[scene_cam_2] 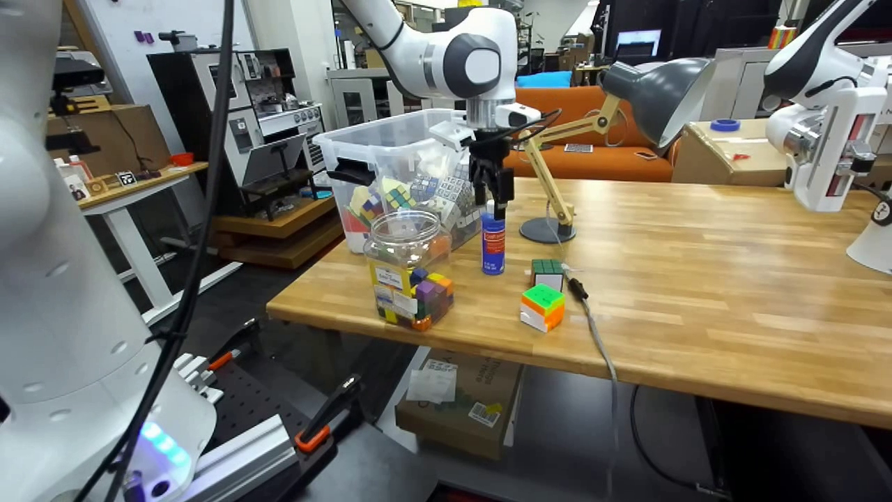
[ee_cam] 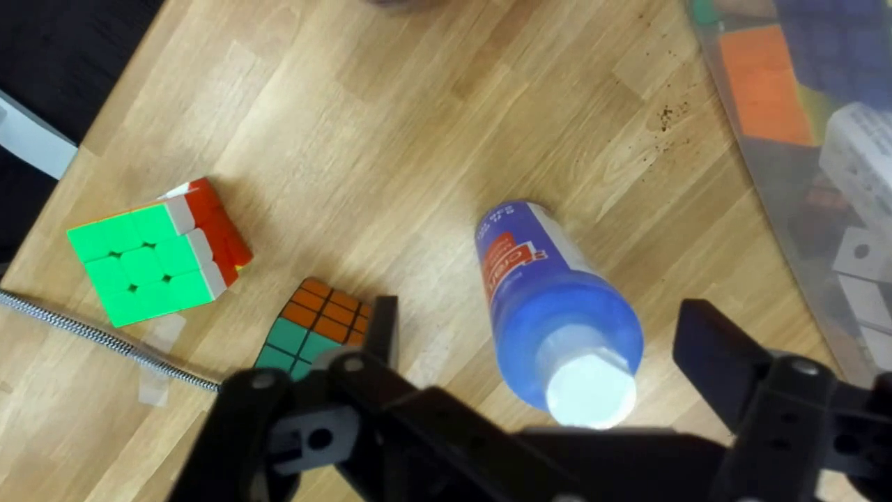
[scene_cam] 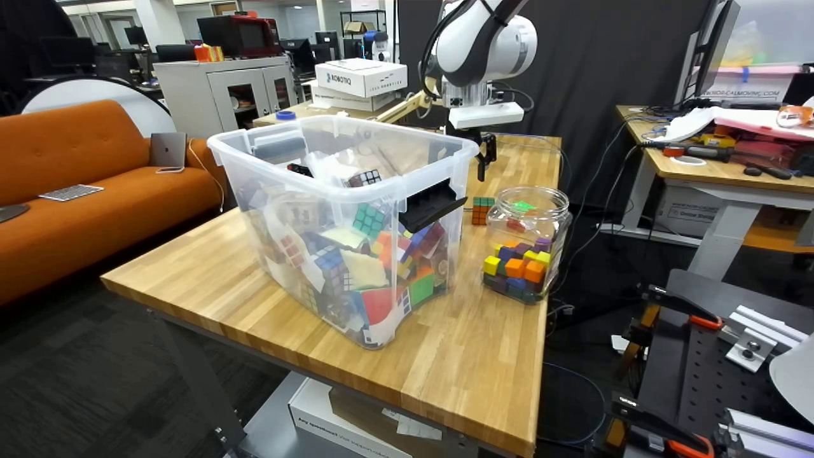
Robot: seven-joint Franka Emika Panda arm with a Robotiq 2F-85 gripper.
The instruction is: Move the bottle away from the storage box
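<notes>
Bottle is standing upright on the wooden table, just beside the storage box and, in the wrist view, apart from its wall. The gripper is hanging at its top with the 2 fingers parted, 1 on either side of the white cap; they are grasping nothing, and bare table is showing in both gaps.

Probable faults: the bottle is sitting off-centre, nearer the finger on the storage box's side, so an uncorrected closing could be shoving or toppling the slim body. A hold on the cap or sloping shoulder alone may be slipping, given the taper. The opposite finger is overlapping a teal-and-orange cube in the wrist view; a low descent could be clipping it.

Views compared: the wrist view is revealing both gaps but omitting the lamp base, which an exterior view is showing near the bottle, a likely obstacle. In an exterior view the storage box, dark handle toward the camera, is screening the bottle.
</notes>
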